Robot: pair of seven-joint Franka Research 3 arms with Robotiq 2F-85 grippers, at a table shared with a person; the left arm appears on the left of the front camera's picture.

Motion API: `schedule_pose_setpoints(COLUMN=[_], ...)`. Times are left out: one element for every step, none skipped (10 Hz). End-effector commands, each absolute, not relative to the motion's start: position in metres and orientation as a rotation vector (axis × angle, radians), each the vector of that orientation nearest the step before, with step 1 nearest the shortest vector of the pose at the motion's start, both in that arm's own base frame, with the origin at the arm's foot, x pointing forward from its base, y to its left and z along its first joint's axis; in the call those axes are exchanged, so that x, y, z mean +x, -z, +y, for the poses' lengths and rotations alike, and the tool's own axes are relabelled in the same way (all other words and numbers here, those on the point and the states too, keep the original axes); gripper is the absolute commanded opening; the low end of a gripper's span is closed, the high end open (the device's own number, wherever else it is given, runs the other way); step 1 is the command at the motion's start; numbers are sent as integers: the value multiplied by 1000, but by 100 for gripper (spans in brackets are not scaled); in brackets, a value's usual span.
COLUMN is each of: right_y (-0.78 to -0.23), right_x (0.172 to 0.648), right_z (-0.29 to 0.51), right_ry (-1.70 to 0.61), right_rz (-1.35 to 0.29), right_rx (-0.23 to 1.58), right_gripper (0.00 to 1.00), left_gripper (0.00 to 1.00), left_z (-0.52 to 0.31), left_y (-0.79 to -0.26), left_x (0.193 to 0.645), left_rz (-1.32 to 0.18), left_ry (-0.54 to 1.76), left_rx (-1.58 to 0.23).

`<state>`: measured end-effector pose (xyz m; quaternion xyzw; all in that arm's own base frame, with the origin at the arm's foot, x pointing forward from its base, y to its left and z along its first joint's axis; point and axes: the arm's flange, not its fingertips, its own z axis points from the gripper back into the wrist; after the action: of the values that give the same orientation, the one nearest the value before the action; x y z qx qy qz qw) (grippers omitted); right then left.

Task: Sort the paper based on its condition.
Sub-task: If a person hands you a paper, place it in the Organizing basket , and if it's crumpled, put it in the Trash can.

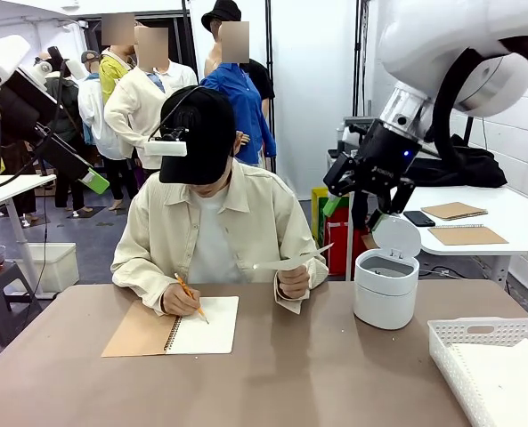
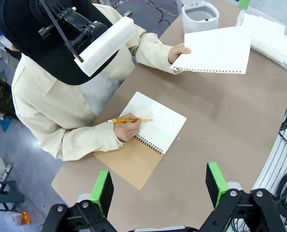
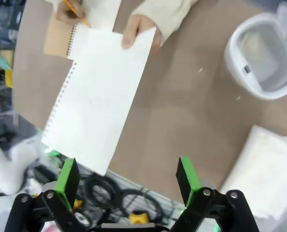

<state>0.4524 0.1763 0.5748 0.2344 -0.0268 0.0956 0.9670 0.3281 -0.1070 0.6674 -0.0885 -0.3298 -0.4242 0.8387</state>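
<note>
A person across the table holds out one white sheet of paper [image 1: 292, 261] in one hand, lifted above the tabletop. From above, that paper [image 3: 99, 96] lies just ahead of my right gripper [image 3: 127, 179], whose green pads stand wide apart with nothing between them. The right gripper [image 1: 357, 212] hangs open above the table, right of the sheet. My left gripper [image 2: 160, 188] is open too, high over the table's left end, with the paper [image 2: 216, 50] far ahead of it. The left gripper [image 1: 87, 181] sits raised at the far left.
The person's other hand writes with a pencil in a spiral notebook [image 1: 170, 327]. A white bin [image 1: 385, 286] with its lid up stands right of centre. A white lattice basket [image 1: 477, 331] holding flat sheets sits at the near right corner.
</note>
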Motion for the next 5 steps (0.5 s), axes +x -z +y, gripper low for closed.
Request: schedule_pose_setpoints(right_y=[-569,-575,-575,-575,-568], right_x=[463,452,452,452,458], right_z=[182,176,176,176,176], right_ry=[-93,-193,-193,-193,-151], right_rz=[-49,-54,-54,-54,-36], right_rx=[530,474,474,474,498], right_gripper=[100,100,100,100,100], left_gripper=[100,100,100,100,100], left_z=[-107,-107,-107,-107,-107], left_y=[-668,-668,-668,-668,-668], left_x=[329,329,329,329,329], left_rz=[-701,-701,-701,-701,-701], left_ry=[892,892,892,892,892], left_rx=[-188,-188,-188,-188,-188])
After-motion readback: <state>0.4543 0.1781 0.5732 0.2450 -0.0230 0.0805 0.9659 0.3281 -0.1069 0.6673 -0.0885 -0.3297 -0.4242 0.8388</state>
